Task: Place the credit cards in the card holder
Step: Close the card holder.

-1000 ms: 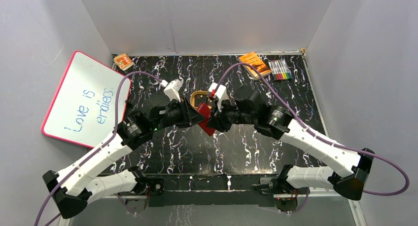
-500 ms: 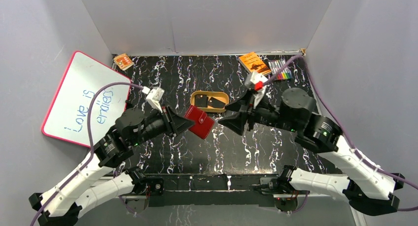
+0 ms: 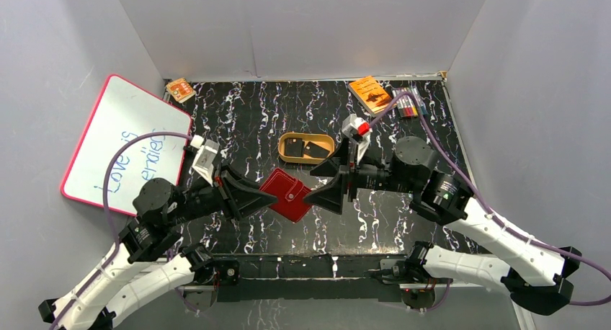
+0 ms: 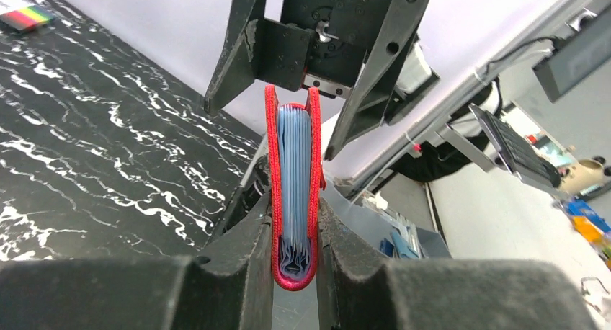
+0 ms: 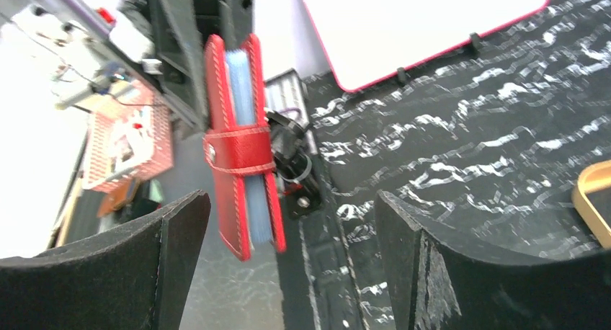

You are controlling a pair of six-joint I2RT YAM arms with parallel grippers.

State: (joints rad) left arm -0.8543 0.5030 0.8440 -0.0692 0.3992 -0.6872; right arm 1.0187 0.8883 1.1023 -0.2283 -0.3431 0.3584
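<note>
The red card holder hangs above the table's near middle, folded shut with its snap tab across it. My left gripper is shut on its spine end, with the grey-blue pockets showing between the covers. My right gripper faces it from the right, open wide and just short of its free end. In the right wrist view the holder sits beyond the gap of the gripper, touching neither finger. Two black credit cards lie in the tan dish behind.
A whiteboard leans at the left wall. An orange booklet and a pack of markers lie at the back right. A small orange item sits at the back left. The dish rim shows at the right wrist view's edge.
Both arms rose higher above the table. The left gripper carried the holder along. The right gripper let go of it and opened wide.
</note>
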